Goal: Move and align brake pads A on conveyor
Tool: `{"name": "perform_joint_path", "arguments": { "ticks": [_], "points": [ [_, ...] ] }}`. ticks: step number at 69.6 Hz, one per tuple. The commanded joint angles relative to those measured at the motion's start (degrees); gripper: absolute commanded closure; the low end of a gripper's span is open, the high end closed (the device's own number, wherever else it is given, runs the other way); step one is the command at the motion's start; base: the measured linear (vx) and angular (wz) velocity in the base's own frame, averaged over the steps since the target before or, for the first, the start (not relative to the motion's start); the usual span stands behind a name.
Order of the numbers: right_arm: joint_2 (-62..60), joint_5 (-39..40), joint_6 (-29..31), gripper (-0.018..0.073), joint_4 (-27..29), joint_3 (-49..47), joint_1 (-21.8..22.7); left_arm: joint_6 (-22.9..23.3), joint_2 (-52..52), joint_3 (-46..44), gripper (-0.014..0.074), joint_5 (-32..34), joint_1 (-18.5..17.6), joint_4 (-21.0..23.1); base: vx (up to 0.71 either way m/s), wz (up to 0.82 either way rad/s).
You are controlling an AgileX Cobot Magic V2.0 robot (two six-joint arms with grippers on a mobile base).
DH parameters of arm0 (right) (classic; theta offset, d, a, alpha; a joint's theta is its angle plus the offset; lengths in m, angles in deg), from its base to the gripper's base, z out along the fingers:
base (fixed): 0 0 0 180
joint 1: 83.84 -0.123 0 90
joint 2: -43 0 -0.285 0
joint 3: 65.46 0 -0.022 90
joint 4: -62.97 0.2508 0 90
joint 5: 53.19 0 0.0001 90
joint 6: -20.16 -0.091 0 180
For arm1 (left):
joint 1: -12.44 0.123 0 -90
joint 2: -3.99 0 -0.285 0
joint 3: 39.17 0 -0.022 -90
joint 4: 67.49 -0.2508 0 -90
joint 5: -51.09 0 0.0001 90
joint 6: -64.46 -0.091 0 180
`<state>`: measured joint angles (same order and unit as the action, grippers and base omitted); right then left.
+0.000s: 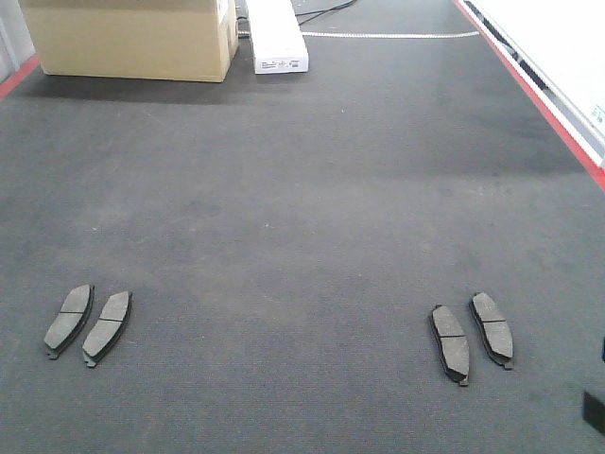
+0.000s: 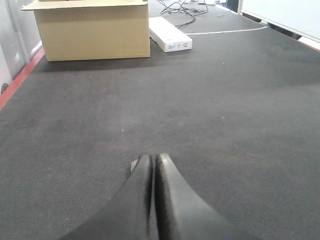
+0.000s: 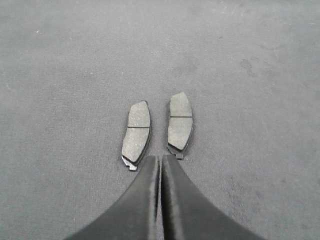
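Note:
Four brake pads A lie flat on the conveyor [image 1: 302, 218] in two pairs. The left pair [image 1: 69, 319] [image 1: 108, 326] leans right; the right pair [image 1: 450, 342] [image 1: 492, 328] leans left. In the right wrist view my right gripper [image 3: 160, 157] is shut and empty, its tips just short of the near ends of two pads [image 3: 136, 132] [image 3: 180, 125]. My left gripper [image 2: 154, 157] is also shut and empty above the belt. A pale pad corner [image 2: 134, 165] peeks out beside its left finger; the rest of the left pair is hidden.
A cardboard box [image 1: 132, 38] and a white carton [image 1: 277, 36] stand at the far end of the belt. Red frame strips run along the left edge [image 1: 17, 78] and right edge [image 1: 539, 99]. Cables [image 2: 180, 7] lie behind the carton.

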<state>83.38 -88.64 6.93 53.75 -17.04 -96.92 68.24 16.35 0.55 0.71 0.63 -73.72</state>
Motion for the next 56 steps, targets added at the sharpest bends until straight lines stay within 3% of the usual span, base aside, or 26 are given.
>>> {"name": "perform_joint_path", "arguments": {
  "ticks": [1,56],
  "points": [
    [-1.7,2.5,0.0,0.0571,-0.5,-0.9,0.4,0.0,1.1,-1.1,0.0602,4.1,-0.1,0.0,0.00,0.00],
    [-2.4,-0.2,0.0,0.0571,-0.6,-0.9,0.4,0.0,1.1,-1.1,0.0602,4.1,-0.1,0.0,0.00,0.00]
  ]
}}
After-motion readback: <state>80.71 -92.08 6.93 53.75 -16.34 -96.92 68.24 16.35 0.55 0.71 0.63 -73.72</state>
